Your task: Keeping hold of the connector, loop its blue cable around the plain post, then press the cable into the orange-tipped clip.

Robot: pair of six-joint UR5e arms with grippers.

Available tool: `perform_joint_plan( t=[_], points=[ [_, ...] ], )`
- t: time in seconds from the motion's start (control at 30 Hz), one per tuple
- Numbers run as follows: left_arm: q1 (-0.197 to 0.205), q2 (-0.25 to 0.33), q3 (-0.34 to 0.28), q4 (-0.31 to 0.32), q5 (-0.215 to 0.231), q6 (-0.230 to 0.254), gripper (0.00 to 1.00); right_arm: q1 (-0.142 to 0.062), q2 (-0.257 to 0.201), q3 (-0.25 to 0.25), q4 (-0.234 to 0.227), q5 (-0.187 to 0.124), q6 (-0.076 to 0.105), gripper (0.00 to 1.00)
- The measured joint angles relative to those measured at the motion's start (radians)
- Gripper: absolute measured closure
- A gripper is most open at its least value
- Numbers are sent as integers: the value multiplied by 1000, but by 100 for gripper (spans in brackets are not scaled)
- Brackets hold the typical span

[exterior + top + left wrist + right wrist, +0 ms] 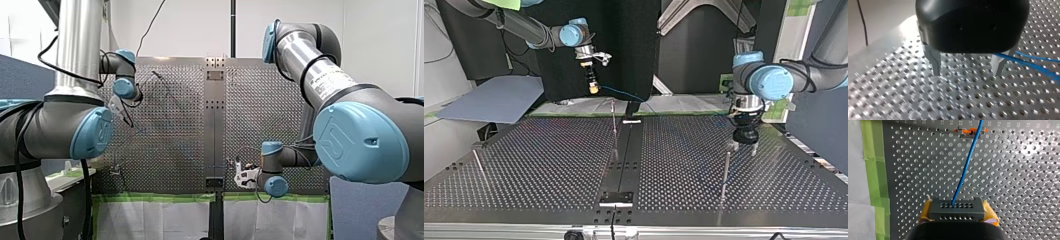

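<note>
One connector (pixel 957 208), dark, pinched between the yellow pads of my right gripper (pixel 594 89), which hangs fingers-down above the table (pixel 960 100). One blue cable (pixel 965 170) runs ahead from it to one orange-tipped clip (pixel 970 130). My left gripper (pixel 967 72) points down close over the table, fingers spread and empty, with the cable beside one finger.

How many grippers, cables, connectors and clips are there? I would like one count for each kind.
Grippers: 2, left gripper and right gripper
Cable: 1
Connector: 1
Clip: 1
Total: 5
</note>
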Motion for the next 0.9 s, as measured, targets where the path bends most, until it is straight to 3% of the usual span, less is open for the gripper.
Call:
perform_joint_plan(
  t=[0.27,0.57,0.9],
  points=[
    [-6,31,-8,-8,11,8,1,2,0,0,0,0,-1,100],
    [-11,47,-12,-82,62,57,1,3,1,0,-1,0,-1,100],
    [9,140,-62,-127,24,77,1,4,1,0,0,0,-2,100]
  ],
)
